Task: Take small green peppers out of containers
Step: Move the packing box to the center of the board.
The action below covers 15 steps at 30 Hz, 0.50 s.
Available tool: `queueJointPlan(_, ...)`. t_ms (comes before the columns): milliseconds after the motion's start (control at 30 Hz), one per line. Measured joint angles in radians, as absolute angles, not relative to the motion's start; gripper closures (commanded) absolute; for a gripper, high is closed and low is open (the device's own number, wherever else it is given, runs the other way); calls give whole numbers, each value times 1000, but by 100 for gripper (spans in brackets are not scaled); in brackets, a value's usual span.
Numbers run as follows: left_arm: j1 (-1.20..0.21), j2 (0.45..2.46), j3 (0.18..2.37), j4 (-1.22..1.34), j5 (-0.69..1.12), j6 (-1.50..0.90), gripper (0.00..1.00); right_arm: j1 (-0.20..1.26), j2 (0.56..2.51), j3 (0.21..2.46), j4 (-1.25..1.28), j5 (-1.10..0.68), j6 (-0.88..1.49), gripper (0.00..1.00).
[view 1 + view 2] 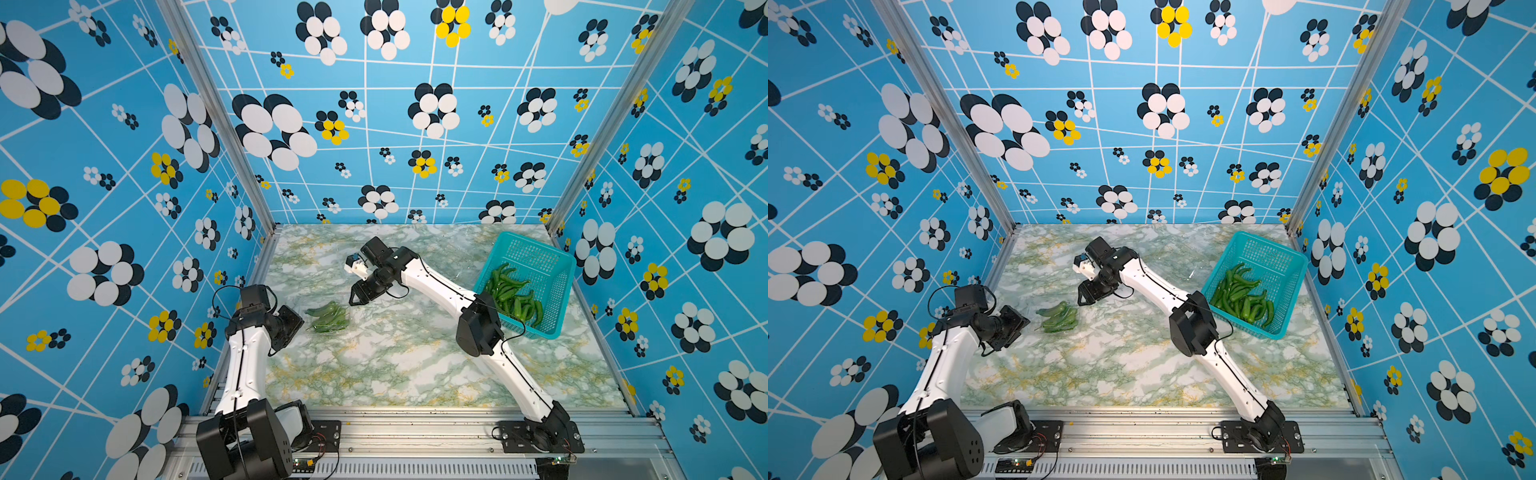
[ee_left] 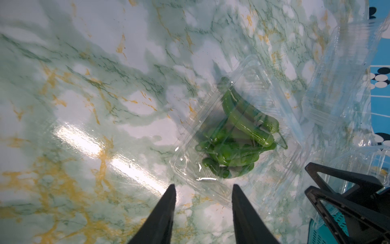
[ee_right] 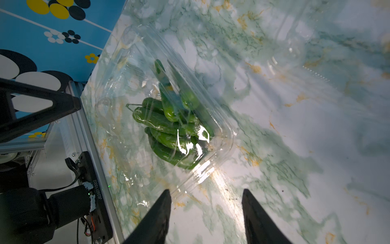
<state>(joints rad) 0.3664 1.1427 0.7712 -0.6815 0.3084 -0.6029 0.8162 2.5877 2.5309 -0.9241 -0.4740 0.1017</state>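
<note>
Marble-top table (image 1: 374,365), teal basket (image 1: 536,249) at its 2 o'clock w/ loose peppers (image 1: 513,299) inside. Left of centre, a clear clamshell container (image 2: 185,160) holds the small green peppers (image 1: 328,318), long axes approx along 9–3 in both top views. Left gripper (image 2: 204,187) waits at the box's 9, right gripper (image 1: 355,301) at its 2; both gape, empty, about equally near. Wrist views show the clamshell's rim; top views barely do. Lid shut or not: can't tell.

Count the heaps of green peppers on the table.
2. One heap in the clear container on the table's left, another heap in the teal basket at the right; the right arm may hide more.
</note>
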Motion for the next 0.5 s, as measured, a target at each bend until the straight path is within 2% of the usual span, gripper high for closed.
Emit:
queueJointPlan(333, 364, 1248, 759, -604, 315, -587, 53, 816, 2588, 2533, -908, -472, 115, 44)
queueJointPlan(500, 319, 1306, 763, -547, 319, -572, 53, 813, 2588, 2533, -908, -465, 115, 44)
